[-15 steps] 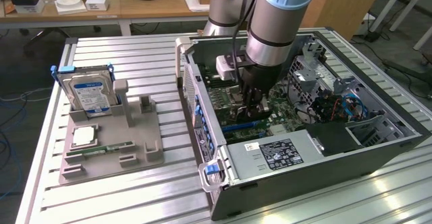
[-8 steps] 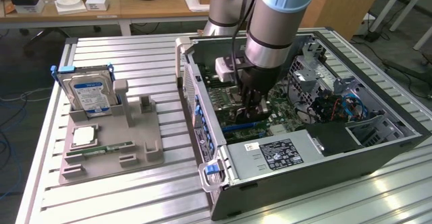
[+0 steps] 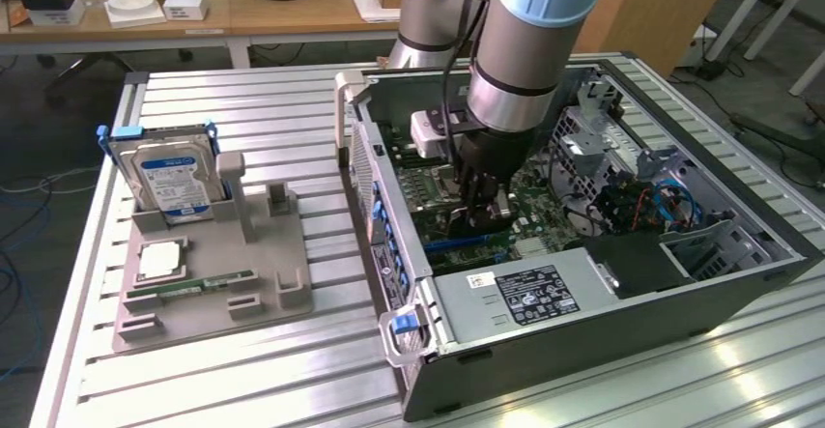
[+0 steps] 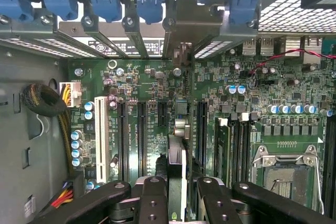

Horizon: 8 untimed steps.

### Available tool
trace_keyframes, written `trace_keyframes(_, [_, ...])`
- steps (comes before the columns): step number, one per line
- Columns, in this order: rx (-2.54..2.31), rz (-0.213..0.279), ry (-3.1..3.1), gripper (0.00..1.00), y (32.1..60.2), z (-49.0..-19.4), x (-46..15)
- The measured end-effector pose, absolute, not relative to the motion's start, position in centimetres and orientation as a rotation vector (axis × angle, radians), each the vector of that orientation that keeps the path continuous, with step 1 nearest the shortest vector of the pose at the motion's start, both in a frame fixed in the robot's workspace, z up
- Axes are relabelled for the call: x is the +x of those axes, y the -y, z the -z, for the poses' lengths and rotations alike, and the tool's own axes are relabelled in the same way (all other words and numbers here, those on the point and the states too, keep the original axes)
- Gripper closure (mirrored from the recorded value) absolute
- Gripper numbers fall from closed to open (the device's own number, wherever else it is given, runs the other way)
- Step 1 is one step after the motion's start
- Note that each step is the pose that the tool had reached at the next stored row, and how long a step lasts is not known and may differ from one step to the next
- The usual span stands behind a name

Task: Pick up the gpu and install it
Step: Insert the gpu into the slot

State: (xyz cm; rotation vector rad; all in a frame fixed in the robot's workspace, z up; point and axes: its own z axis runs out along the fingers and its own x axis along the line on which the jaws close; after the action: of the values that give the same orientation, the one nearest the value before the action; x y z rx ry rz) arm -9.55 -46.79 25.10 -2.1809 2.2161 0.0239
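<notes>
Claw clenched on gpu, lower middle of frame; card stands on edge over green board inside computer case; gpu likely light, stiff, easy to break; best held by edges, not tiny parts.

Green motherboard speckled with silvery-blue capacitors, black slots and one white slot. Blue clips line the dark grey case. The black hand sits over it. Silver hard drive wears a blue label on the ribbed pale metal surface.
</notes>
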Motion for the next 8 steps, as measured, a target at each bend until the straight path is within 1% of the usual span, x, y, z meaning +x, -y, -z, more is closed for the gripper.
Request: trace_keyframes(8, [-2.181, -0.024, -2.216, 0.73, 46.78, -24.69, -9.54])
